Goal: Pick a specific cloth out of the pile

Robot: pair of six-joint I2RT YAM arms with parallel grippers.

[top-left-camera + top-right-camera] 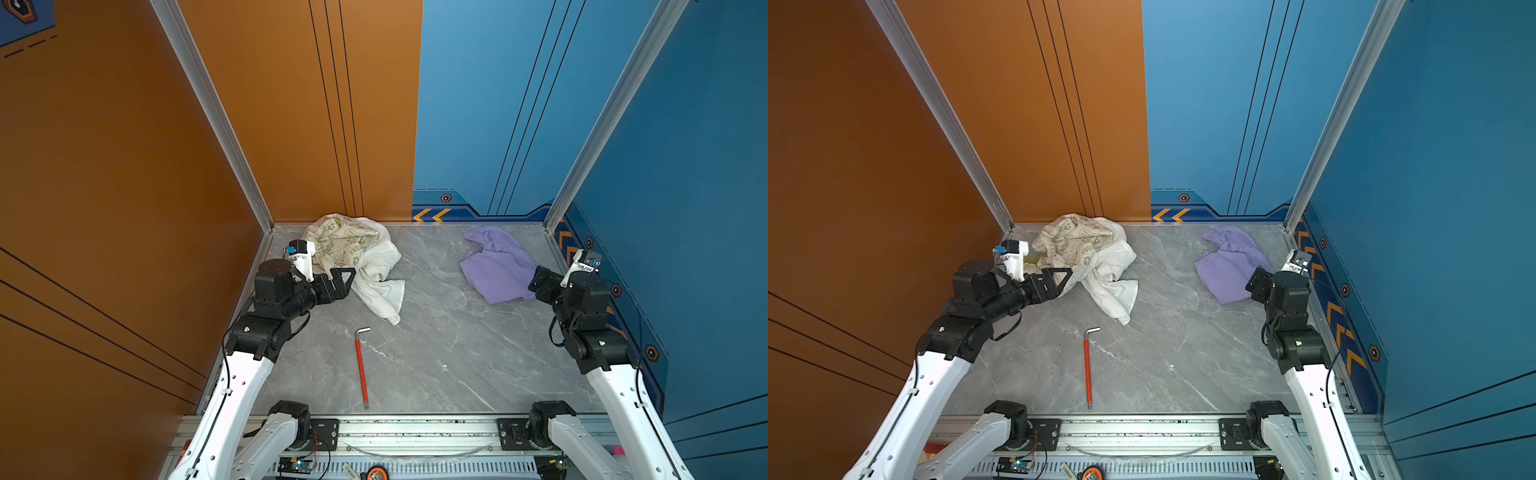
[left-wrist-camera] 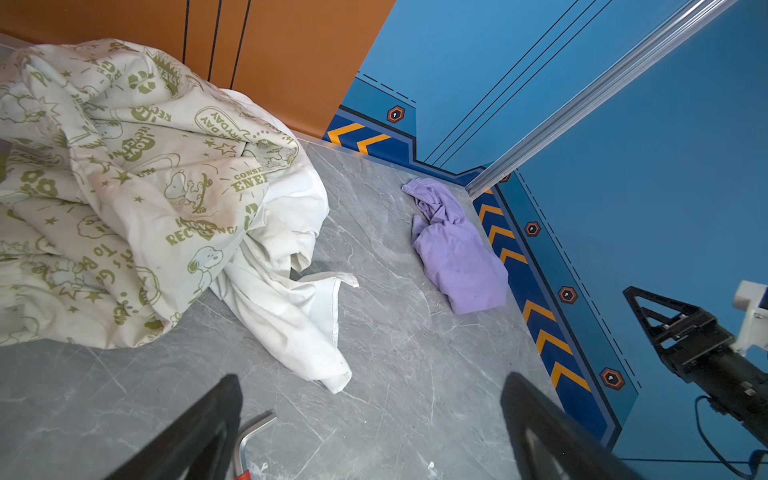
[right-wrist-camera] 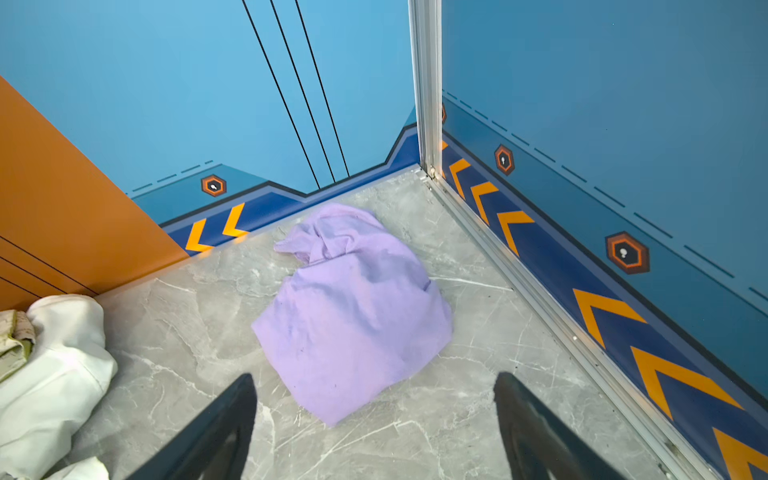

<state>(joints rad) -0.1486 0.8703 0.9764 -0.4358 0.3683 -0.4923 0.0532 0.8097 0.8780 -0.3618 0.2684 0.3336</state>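
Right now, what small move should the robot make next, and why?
Probably pull the right gripper back and away from the lavender cloth. Its jaws stand open with nothing gripped, and the cloth lies alone on the table, well apart from the pile, so the picking-out looks done.

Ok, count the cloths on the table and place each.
3. The purple cloth lies alone near the back right corner; the printed cream cloth is heaped back left, with the white cloth tangled against it. More may hide under those two.
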